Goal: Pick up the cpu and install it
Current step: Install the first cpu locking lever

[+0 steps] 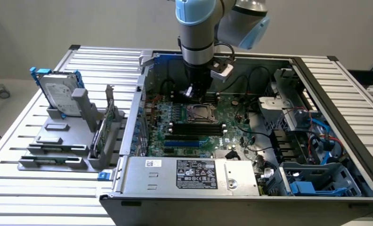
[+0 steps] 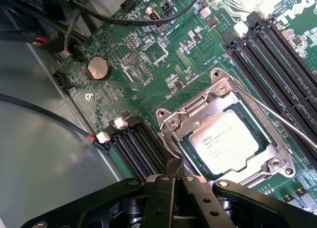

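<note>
Hovering close over the far edge of the socket, my gripper [image 1: 191, 92] has its fingers [image 2: 163, 193] pinched shut on nothing. The cpu [image 2: 233, 139] lies seated inside the metal frame [image 2: 171, 123]. Placement looks done. Any next move calls for clearing the wire lever [image 2: 277, 114].

The cpu [image 2: 232, 140] lies flat in its socket on the green motherboard [image 2: 114, 96], its silver top showing inside the metal frame [image 2: 194, 106], with a thin wire lever [image 2: 277, 114] running past one side. The gripper [image 2: 174, 171] has its black fingers pressed together with nothing between them, tips just beside the frame's edge. A coin battery [image 2: 97, 68] and black memory slots [image 2: 138, 148] sit nearby.
</note>
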{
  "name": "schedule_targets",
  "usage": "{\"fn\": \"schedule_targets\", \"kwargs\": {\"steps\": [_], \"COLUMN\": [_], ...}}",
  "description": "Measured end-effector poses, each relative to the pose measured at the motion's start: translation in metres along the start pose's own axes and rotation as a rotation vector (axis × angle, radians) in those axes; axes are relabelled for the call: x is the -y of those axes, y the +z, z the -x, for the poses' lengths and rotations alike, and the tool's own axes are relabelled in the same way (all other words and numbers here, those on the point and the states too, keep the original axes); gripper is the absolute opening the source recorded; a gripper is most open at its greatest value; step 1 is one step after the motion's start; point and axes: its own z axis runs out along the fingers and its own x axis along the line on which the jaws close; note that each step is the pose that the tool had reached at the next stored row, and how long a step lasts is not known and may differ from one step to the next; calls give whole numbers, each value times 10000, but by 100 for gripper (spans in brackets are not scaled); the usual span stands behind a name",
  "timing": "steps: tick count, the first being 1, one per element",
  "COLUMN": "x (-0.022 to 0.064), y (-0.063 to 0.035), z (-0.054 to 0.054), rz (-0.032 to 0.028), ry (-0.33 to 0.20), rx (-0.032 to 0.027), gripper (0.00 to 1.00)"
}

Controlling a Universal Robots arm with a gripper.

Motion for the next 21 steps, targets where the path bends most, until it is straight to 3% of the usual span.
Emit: {"fn": "schedule_targets", "kwargs": {"steps": [10,13,16,21], "x": [2,19,63,185], "y": [1,-58,-134,-174], "z": [-2,2,22,112], "rz": [1,-9,-33,-82], "ry": [1,5,8,21], "rx": [-2,-8,-29,-85], "gripper": [11,11,11,11]}}
